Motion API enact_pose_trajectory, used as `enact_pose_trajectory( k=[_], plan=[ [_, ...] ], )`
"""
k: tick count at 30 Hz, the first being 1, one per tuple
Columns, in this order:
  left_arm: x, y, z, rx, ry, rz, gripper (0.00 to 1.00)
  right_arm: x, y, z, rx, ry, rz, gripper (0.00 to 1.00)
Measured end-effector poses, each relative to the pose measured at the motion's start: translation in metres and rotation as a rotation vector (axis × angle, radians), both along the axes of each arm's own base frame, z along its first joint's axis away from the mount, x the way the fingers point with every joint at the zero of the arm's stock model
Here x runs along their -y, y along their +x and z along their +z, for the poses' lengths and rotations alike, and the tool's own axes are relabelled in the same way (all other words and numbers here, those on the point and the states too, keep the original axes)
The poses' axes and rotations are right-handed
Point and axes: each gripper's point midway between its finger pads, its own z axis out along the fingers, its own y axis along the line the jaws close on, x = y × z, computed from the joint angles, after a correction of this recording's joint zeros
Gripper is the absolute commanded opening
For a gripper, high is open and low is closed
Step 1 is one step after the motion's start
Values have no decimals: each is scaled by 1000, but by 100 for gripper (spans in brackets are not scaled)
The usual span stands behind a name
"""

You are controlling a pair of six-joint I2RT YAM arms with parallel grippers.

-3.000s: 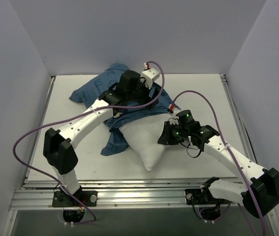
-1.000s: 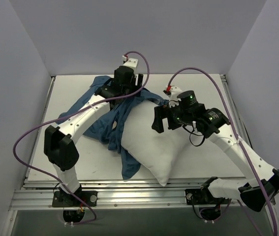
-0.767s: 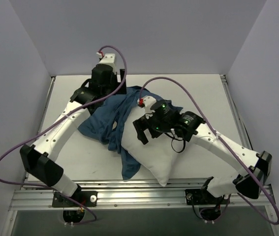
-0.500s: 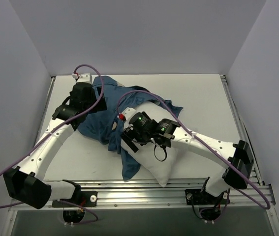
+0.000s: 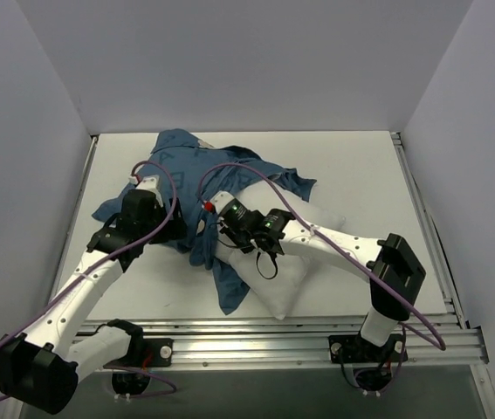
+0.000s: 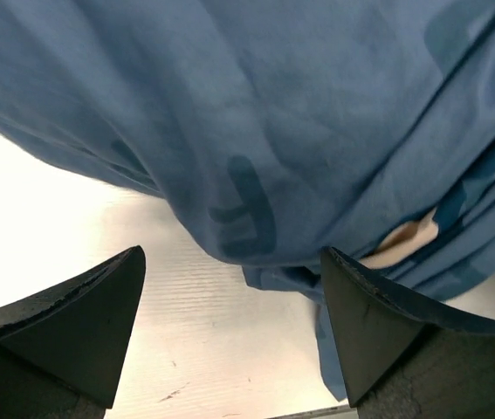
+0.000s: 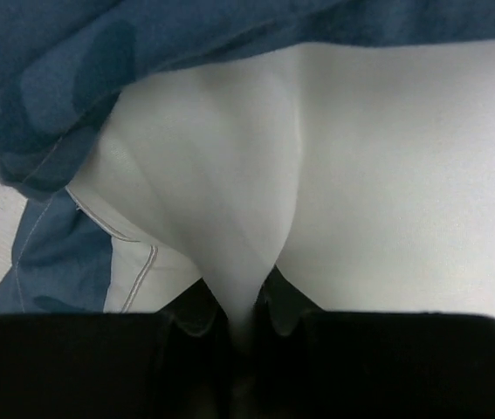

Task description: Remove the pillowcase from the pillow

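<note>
White tabletop (image 5: 360, 166) fills my overhead feed. I see the pillow (image 5: 317, 223) lying near the centre, one corner pointing toward 6 o'clock. The pillowcase (image 5: 230, 170) is bunched from 11 o'clock down over the pillow's 9 o'clock end. My right gripper (image 7: 245, 301) is pinched tight on a fold of the pillow. My left gripper (image 6: 230, 262) stands wide at 9 o'clock, blue cloth just beyond its tips, gripping nothing.
</note>
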Motion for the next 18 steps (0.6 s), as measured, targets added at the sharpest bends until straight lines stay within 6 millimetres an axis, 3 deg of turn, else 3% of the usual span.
enact_pose_trajectory(
  k=[4,10,13,17,18],
  plan=[
    [17,-5,-10,-2,-31,-72,88,3,7,11,-38,83,-21,0],
    [66,-16,-8,57,-11,-268,87,7,12,34,-65,191,-34,0],
    [80,-14,-13,65,3,-313,82,6,10,36,-82,214,-33,0],
    [79,-5,-25,52,41,-296,61,5,7,35,-97,225,-30,0],
    [78,-3,-26,54,49,-290,43,5,6,35,-98,229,-31,0]
  ],
)
